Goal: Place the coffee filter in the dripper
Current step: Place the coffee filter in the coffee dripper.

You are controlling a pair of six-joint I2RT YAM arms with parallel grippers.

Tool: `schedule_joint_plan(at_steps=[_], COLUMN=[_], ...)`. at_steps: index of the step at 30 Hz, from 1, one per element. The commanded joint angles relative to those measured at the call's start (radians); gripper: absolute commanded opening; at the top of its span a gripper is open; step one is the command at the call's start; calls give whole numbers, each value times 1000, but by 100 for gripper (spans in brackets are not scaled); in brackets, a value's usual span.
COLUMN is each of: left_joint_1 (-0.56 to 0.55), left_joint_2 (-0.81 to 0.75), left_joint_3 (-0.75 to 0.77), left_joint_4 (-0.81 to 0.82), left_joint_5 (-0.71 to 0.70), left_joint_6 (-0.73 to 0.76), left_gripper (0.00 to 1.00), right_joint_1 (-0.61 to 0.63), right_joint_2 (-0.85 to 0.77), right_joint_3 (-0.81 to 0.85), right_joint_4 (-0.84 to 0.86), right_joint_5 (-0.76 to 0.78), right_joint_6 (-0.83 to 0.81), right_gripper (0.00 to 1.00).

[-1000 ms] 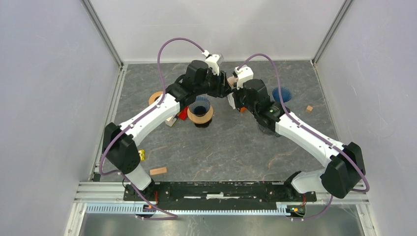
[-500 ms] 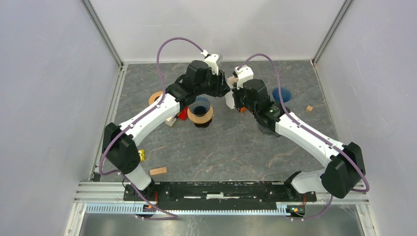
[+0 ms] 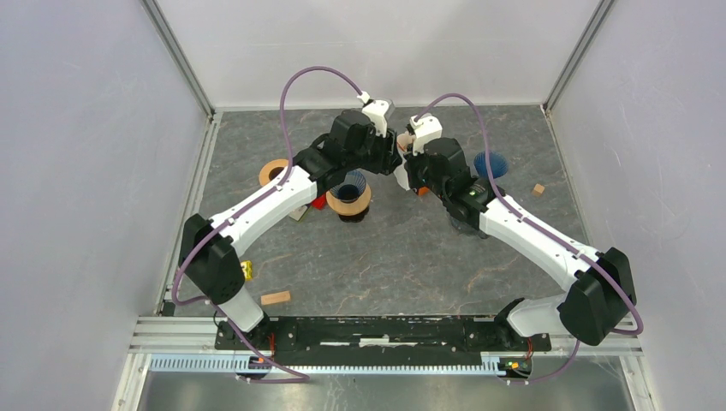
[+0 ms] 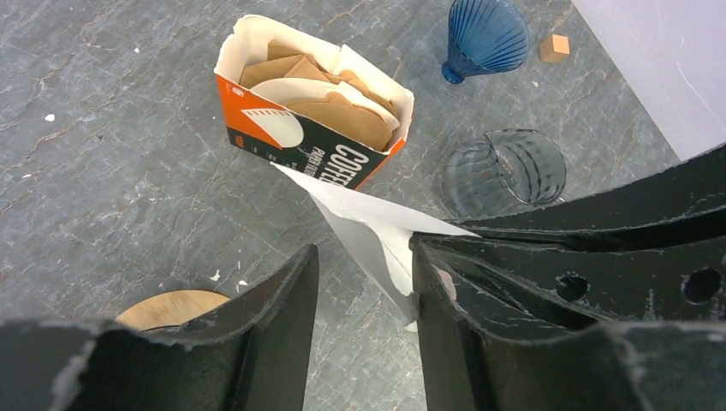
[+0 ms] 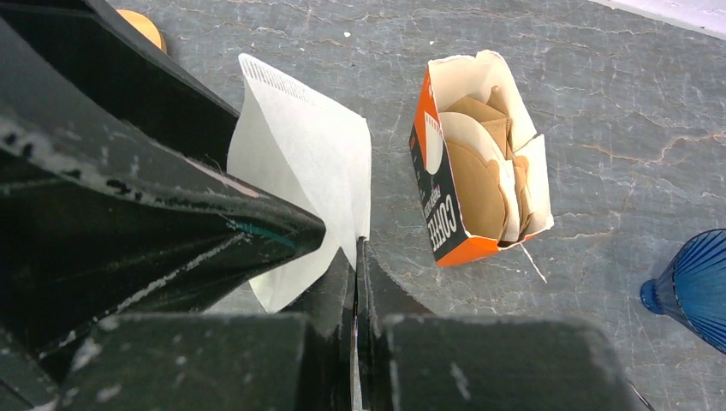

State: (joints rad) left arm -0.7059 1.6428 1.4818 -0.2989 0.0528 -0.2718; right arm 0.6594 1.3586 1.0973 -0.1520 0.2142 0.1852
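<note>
My right gripper (image 5: 355, 248) is shut on the lower edge of a white paper coffee filter (image 5: 308, 163), held in the air above the table's back middle. My left gripper (image 4: 364, 282) is open around the same filter (image 4: 377, 231); the paper lies against its right finger (image 4: 441, 317) and the left finger stands apart. In the top view both grippers meet at the filter (image 3: 400, 177). A blue dripper (image 3: 348, 190) sits on a wooden ring just left of them. A second blue dripper (image 4: 485, 34) and a clear glass one (image 4: 505, 171) stand to the right.
An open orange-and-black filter box (image 5: 479, 180) with brown and white filters lies below the grippers. A wooden ring (image 3: 274, 171) and a red block (image 3: 318, 201) lie at the left. Small wooden blocks (image 3: 276, 298) (image 3: 538, 189) and a yellow piece (image 3: 246, 270) are scattered about.
My left gripper has barely moved beside the right gripper; its jaws narrowed slightly. The right arm has stayed put with the filter.
</note>
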Motion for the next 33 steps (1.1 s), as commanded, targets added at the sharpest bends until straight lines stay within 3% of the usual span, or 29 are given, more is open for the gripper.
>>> schedule_joint_plan(at_steps=[1, 5, 7, 17, 33], left_joint_1=[-10, -12, -12, -12, -12], left_joint_2=[-9, -6, -9, -31, -92], left_joint_3=[-4, -8, -13, -23, -41], left_joint_4=[24, 27, 29, 44, 36], left_joint_5=[-17, -42, -49, -57, -33], left_joint_6=[36, 41, 56, 104, 173], left_gripper=[53, 53, 47, 2, 2], right_joint_1=[5, 5, 5, 5, 5], right_joint_2=[-22, -30, -33, -37, -51], right_joint_3=[52, 46, 42, 22, -4], right_joint_4=[6, 6, 8, 20, 51], right_joint_5=[-2, 0, 4, 18, 109], right_joint_6=[23, 27, 27, 13, -87], right_gripper=[0, 0, 0, 0, 1])
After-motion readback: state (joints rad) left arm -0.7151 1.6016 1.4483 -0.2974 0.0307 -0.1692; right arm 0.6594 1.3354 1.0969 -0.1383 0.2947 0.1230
